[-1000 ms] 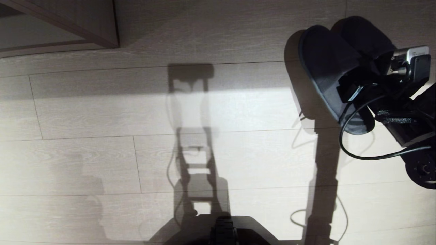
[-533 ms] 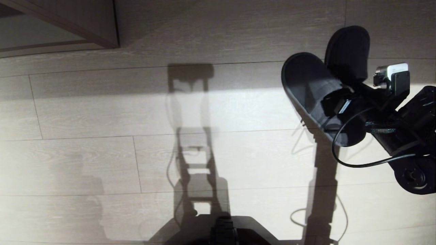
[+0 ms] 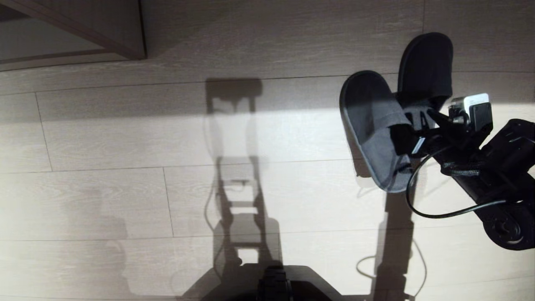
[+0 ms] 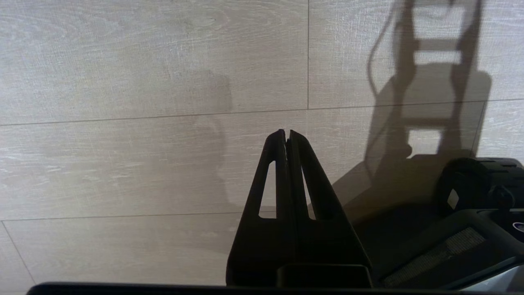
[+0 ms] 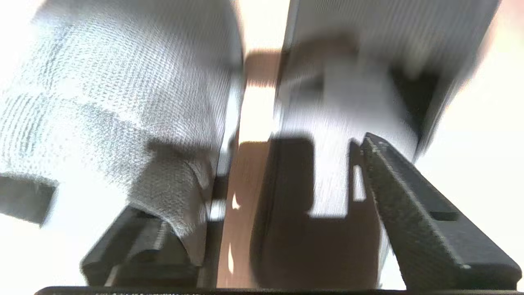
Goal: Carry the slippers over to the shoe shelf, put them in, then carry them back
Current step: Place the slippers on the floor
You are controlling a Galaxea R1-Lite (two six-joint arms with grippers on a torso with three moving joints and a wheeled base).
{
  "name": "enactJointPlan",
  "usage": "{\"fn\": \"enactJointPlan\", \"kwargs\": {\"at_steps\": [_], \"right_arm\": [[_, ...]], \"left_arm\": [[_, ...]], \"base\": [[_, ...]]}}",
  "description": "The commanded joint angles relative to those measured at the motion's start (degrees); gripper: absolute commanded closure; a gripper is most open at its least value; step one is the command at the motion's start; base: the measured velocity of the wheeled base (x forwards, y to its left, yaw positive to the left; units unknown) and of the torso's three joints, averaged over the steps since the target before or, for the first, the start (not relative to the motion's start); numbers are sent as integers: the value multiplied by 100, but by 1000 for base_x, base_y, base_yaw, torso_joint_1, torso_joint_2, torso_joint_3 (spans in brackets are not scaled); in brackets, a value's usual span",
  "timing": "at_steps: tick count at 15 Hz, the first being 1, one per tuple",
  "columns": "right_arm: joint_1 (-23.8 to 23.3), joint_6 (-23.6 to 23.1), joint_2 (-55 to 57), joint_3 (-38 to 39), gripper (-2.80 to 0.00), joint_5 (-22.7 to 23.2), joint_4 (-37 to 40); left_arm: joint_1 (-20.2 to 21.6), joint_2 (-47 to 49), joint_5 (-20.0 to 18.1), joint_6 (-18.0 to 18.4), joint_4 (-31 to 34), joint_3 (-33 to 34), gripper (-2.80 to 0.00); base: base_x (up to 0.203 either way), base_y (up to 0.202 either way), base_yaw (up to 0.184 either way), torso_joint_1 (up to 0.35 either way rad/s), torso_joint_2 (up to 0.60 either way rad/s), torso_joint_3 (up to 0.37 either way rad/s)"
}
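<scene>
Right gripper [image 3: 411, 125], fingers spread wide and gripping nothing, straddles the slippers [image 3: 376, 125], one on the floor [image 3: 125, 188], the other still caught on a finger; withdrawing carelessly could pull the fabric.

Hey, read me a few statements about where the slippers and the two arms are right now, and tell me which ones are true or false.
1. One slipper lies on the wood floor, the other is still off it, caught on the right tool's finger. True.
2. The right tool is clamped shut on one slipper. False: in the right wrist view its fingers stand apart, spread around the slippers' heel ends.
3. The left tool is shut and holds nothing. True.
4. The slippers sit inside the shoe shelf. False: the shelf is at the far left corner of the head view, well away from them.
5. The left tool is touching the slippers. False: it hangs over bare floor beside the robot's base.
</scene>
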Motion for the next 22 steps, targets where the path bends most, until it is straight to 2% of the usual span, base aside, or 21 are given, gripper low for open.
{"fn": "enactJointPlan", "kwargs": {"at_steps": [1, 4, 13, 16, 20, 22], "right_arm": [[-4, -75, -76, 319, -280, 2, -18], [2, -247, -220, 685, -280, -50, 307], [3, -143, -330, 882, -280, 82, 557], [3, 183, -475, 961, -280, 591, 704], [3, 369, -489, 945, -280, 1182, 863], [3, 394, -493, 916, -280, 1232, 863]], "left_arm": [[0, -9, 4, -2, -1, 0, 0], [0, -9, 4, -2, -1, 0, 0], [7, -9, 4, -11, -1, 0, 0], [3, -9, 4, -20, -1, 0, 0], [0, -9, 4, -20, -1, 0, 0], [0, -9, 4, -20, -1, 0, 0]], "base": [[0, 0, 0, 0, 0, 0], [0, 0, 0, 0, 0, 0], [0, 0, 0, 0, 0, 0], [0, 0, 0, 0, 0, 0], [0, 0, 0, 0, 0, 0], [0, 0, 0, 0, 0, 0]]}}
